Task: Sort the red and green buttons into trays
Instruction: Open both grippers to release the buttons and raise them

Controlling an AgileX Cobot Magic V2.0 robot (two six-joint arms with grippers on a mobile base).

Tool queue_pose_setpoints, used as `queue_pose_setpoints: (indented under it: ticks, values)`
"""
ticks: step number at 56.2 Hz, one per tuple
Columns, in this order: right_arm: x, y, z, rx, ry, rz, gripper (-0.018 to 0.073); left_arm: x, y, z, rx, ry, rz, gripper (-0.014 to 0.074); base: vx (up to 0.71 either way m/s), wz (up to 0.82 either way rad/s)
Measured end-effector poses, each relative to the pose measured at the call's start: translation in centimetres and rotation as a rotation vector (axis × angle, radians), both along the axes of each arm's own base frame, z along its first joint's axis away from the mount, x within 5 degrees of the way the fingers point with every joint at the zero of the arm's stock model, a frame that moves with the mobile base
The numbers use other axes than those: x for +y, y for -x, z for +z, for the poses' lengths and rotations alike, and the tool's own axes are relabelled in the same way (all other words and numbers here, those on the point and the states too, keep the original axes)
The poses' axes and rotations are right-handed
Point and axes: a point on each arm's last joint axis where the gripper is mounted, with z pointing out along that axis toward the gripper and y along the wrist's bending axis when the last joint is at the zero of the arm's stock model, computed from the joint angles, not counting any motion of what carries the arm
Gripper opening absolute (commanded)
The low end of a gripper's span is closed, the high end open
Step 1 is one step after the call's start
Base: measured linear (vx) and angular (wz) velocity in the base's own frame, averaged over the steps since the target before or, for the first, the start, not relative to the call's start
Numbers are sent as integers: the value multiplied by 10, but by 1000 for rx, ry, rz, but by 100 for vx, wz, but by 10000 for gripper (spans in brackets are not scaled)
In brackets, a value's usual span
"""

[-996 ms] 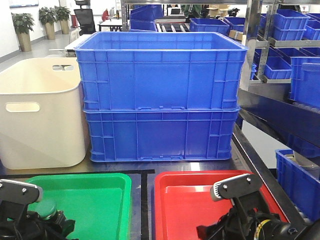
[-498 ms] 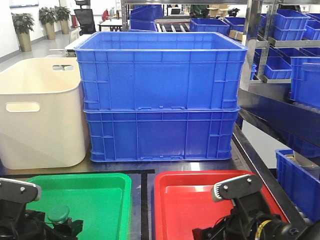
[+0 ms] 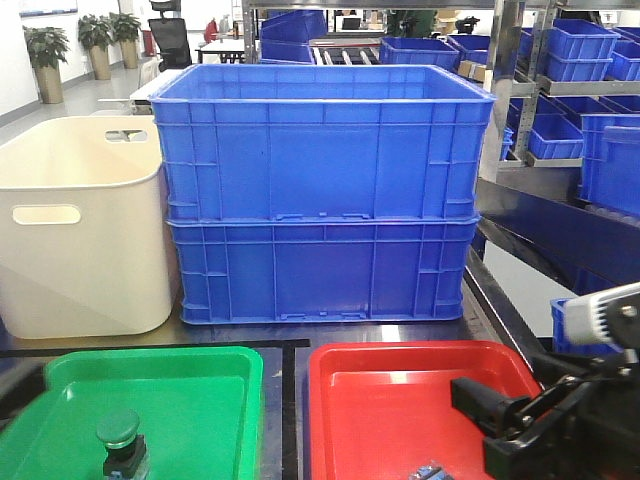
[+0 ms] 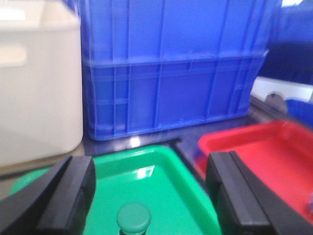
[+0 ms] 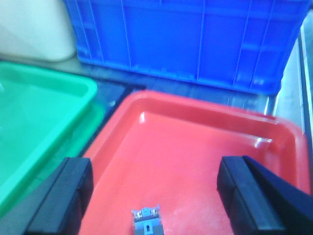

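A warehouse or factory stockroom.
Behind the stacked blue crates [image 3: 320, 190], metal shelving [image 3: 560, 110] holds many blue bins; potted plants [image 3: 45, 55] stand far left.

Potted plants [image 3: 46, 47], office chair [image 3: 168, 38], shelving [image 3: 560, 60] behind.

The right tool [image 5: 154, 196] has 2 chunky matte-black fingers; its arm carries a silver-grey housing and black brackets.
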Motion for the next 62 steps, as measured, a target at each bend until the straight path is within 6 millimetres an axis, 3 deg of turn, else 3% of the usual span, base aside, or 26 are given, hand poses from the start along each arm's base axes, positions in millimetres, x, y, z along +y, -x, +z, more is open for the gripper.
queue_pose_setpoints:
  ticks: [12, 33, 40, 48, 62]
  values:
    - [-2, 4, 4, -15, -6, -1, 585, 9, 27, 12, -71, 22, -11, 512, 0, 0]
    - [-2, 4, 4, -16, -5, 0, 585, 9, 28, 11, -65, 17, -14, 502, 0, 0]
    - [-2, 4, 4, -16, -5, 0, 585, 11, 30, 8, -85, -38, -6, 458, 0, 0]
    - [-2, 4, 4, -15, -4, 0, 585, 23, 39, -14, -92, -98, 71, 332, 0, 0]
    - [-2, 4, 4, -15, -4, 0, 585, 46, 71, -87, -93, -136, 273, 97, 0, 0]
